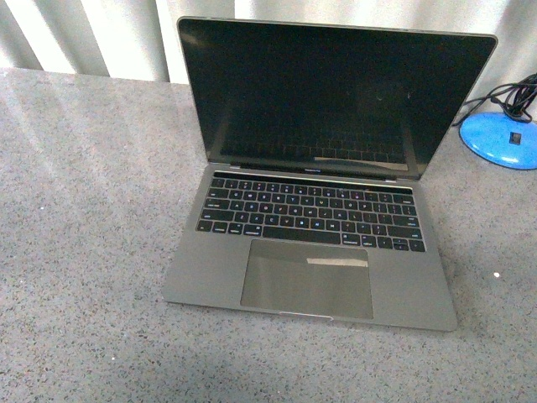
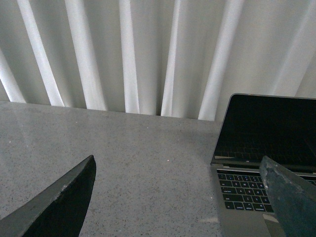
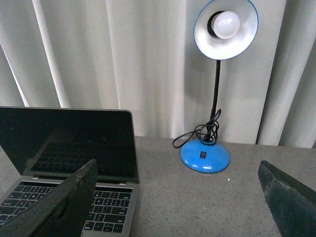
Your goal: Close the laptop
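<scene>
Grey laptop (image 1: 319, 210) open, screen dark, left gripper (image 2: 177, 165) and right gripper (image 3: 177, 167) jaws spread, empty

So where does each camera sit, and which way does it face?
Front view: on the robot's body between its arms, looking down at the open laptop on the grey table; no arm shows.
Left wrist view: on the left wrist, facing the curtain and the laptop's screen; the open left end effector frames it.
Right wrist view: on the right wrist, facing the laptop and blue lamp; the open right end effector frames it.
Shared: all three see the laptop; front and right wrist also share the lamp.
</scene>
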{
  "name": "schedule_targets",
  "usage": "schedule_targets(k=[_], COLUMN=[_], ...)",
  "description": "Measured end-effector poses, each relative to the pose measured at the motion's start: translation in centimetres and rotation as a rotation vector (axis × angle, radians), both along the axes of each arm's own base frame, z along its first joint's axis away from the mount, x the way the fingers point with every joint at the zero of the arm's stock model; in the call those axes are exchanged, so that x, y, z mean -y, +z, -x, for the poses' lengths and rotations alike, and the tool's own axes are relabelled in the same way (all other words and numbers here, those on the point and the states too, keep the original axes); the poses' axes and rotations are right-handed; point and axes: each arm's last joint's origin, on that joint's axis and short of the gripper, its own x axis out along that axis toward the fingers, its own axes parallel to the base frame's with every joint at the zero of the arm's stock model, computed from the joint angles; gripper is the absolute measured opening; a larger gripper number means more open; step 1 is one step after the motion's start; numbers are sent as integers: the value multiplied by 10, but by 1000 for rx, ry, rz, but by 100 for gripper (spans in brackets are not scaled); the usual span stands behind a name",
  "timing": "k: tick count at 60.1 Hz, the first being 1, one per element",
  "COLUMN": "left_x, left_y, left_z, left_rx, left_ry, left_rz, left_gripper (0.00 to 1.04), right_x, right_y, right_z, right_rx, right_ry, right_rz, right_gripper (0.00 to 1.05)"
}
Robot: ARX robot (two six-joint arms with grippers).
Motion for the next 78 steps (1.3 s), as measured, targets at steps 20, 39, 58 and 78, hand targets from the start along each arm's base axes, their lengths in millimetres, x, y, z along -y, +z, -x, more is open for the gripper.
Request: schedule_targets(k=[20,39,58,78], left_x=[3,2,40,84], left_y=[-8,47,60,47], left_z=[-14,-94,-218,-286], left_rx=[-218,-136,-203,-208], left_ry=[649,325,-120,-287], left_rz=[113,58,-99,-251], left_gripper=[98,98,98,98], right_x=[10,2,-37,-44], right_y=[-6,13,39,51], right_z=[-20,-127,-219,-266], right_rx=[-492,-551,-442,-417], right_ry=[379,491,543,523], right_rz=[88,478,635,635], right_gripper=[95,95,95,95])
